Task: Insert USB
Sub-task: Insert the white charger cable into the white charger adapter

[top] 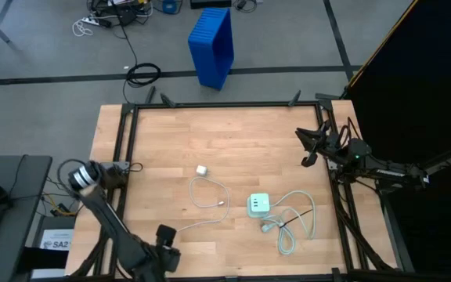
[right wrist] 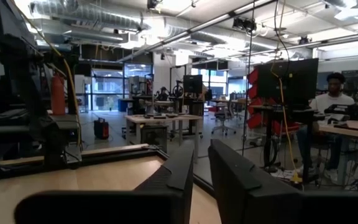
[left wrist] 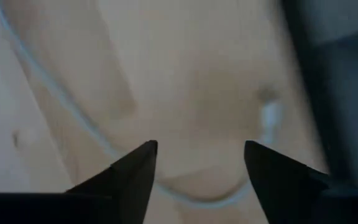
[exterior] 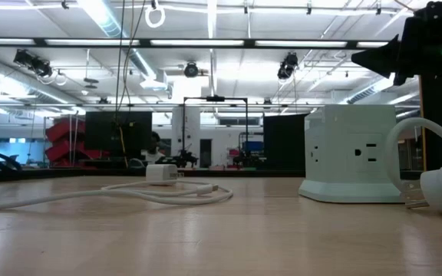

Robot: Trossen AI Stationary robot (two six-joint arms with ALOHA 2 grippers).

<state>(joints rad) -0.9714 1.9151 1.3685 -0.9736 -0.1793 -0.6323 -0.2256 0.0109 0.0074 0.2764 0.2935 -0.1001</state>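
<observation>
A pale green-white boxy charger block (top: 257, 205) sits upright on the light wooden table (top: 171, 141). Just beside it lies a thicker bundled white cord (top: 292, 223) with a grey plug. Beyond the table's far edge, a blue plastic crate (top: 212, 43) stands on the grey floor, near a coiled black cable (top: 142, 74).

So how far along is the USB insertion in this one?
Nothing looks done: the USB lies loose on the table, its plug tip apart from the charger block. In hand: the left end effector is open over the cable near the table's front edge, holding nothing. The right end effector is shut, waiting at the right edge. Left to do: grasp the plug, carry it to the block, insert it.
</observation>
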